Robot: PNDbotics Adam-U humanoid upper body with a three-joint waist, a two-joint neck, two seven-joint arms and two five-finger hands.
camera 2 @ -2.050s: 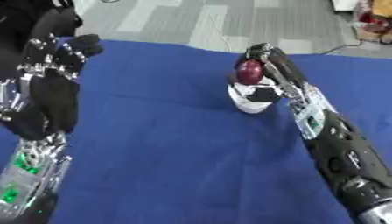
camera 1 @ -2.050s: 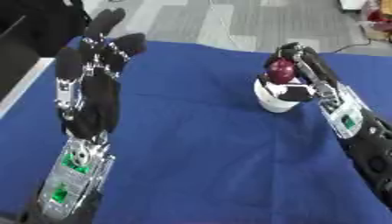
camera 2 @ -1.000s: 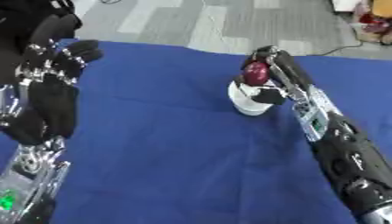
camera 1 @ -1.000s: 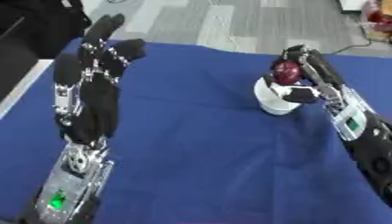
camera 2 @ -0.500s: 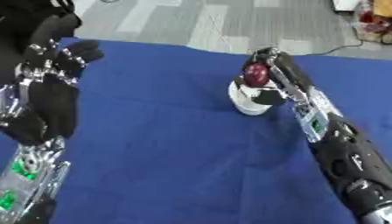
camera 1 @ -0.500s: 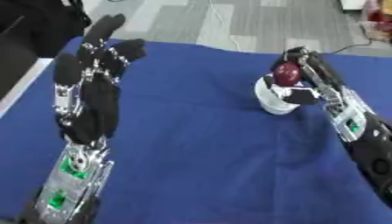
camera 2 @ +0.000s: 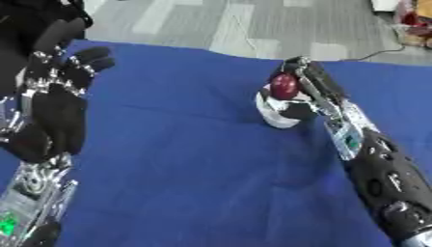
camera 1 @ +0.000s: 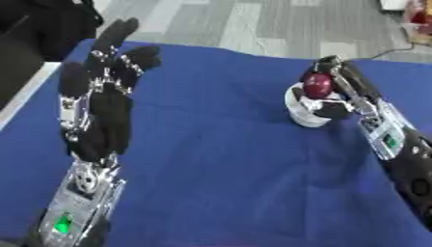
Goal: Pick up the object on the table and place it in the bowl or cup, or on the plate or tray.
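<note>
A small dark red round object (camera 1: 318,86) is held just above a white cup (camera 1: 305,112) standing on the blue cloth (camera 1: 219,159) at the right. My right hand (camera 1: 344,91) reaches in from the lower right, its fingers and thumb pinched on the red object over the cup's mouth. My left hand (camera 1: 101,101) is raised at the left, open with fingers spread and pointing up, holding nothing.
The blue cloth covers the whole table. Beyond its far edge lies grey floor with a cable (camera 1: 397,48). A white strip (camera 1: 21,101) runs along the table's left edge, beside a dark shape (camera 1: 50,24) at the upper left.
My right hand with the red object has stayed over the cup, shifting only slightly. The left hand remains raised and open.
</note>
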